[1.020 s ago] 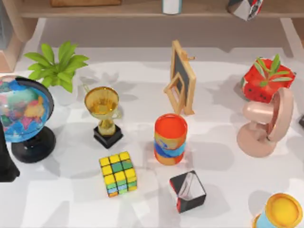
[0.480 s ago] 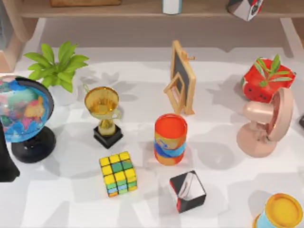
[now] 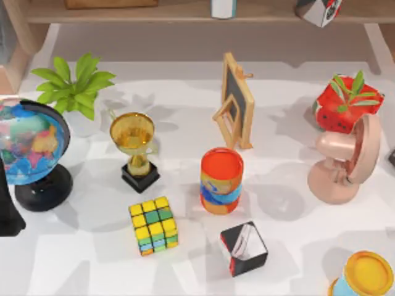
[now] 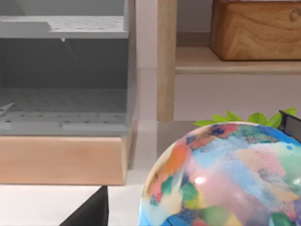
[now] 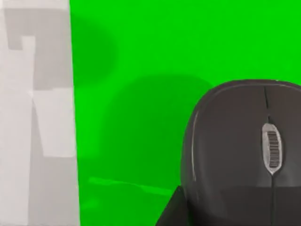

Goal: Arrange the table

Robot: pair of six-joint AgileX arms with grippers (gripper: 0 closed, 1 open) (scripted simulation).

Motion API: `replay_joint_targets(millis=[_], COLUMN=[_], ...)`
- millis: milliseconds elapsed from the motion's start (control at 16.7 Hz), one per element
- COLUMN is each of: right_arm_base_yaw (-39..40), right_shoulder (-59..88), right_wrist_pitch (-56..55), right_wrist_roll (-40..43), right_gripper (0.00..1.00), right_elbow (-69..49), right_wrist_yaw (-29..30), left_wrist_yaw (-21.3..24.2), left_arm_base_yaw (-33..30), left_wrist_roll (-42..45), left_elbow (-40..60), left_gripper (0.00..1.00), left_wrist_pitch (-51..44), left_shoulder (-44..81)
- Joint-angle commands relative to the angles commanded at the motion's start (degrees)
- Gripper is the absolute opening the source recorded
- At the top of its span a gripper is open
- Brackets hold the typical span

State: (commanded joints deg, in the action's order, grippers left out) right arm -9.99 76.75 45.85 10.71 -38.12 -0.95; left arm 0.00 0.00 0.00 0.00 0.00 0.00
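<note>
Nearest on the white bench point(image 3: 92, 265), a yellow-lidded can point(image 3: 365, 274) is sitting at the near right, with a black, white and red box point(image 3: 244, 248) and a puzzle cube point(image 3: 153, 226) lying to its left. Behind them an orange can point(image 3: 221, 180) is standing mid-bench. A globe point(image 3: 28, 148) is filling the left edge, a gold trophy point(image 3: 134, 148) is standing between the globe and the can, and a pink fan point(image 3: 342, 163) is standing at the right. Farther back come a small chalkboard easel point(image 3: 236, 102), a leafy plant point(image 3: 74, 83) and a red watermelon pot point(image 3: 342, 105), then the wooden shelf point(image 3: 154, 13).

Over the last second every ornament is staying where it was. Only the soft shadows across the bench are drifting, which suggests the arms are repositioning and nothing is being carried yet, so the arranging is probably still at its opening.

The left arm point(image 3: 7, 209) is waiting near the globe. A dark sliver of the left end effector point(image 4: 91, 214) is showing, but I cannot tell its state. The right end effector point(image 5: 170, 214) is hovering by a black mouse point(image 5: 244, 150) off the bench's right edge, and its state is equally unclear.
</note>
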Motion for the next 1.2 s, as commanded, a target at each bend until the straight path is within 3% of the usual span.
replay_joint_targets(millis=[1200], right_arm_base_yaw=[0.31], right_shoulder=[-3.4], right_wrist_pitch=[-3.39], right_wrist_roll=[-0.1], right_gripper=[0.0], right_elbow=[-2.67], right_wrist_yaw=[-0.14], left_wrist_yaw=[0.0], left_arm_base_yaw=[0.0], left_wrist_roll=[0.0], left_elbow=[0.0], left_gripper=[1.0], left_wrist_pitch=[0.0], left_shoulder=[0.0])
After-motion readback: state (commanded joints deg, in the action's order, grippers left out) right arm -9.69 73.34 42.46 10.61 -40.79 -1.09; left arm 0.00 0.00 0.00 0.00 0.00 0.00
